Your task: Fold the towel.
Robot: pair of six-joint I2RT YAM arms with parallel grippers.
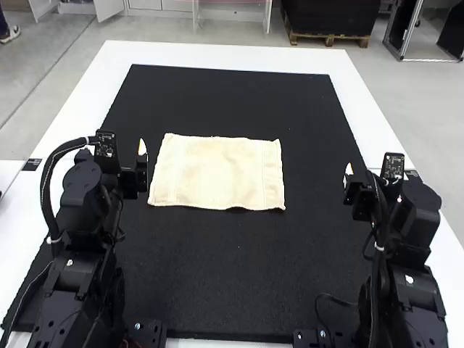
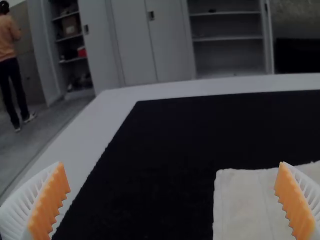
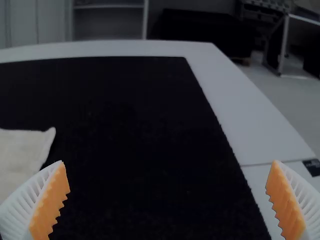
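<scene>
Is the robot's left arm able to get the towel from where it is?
Probably yes. Its end effector is open and raised well above the level of the towel, and I see nothing in the way between them.

Towel (image 1: 217,172) on mat (image 1: 246,275) on table (image 1: 217,55)

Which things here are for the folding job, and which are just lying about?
For the job:
towel, lying flat
left end effector, open
right end effector, open

Not being folded, just there:
black mat under the towel
white table beneath the mat
</scene>
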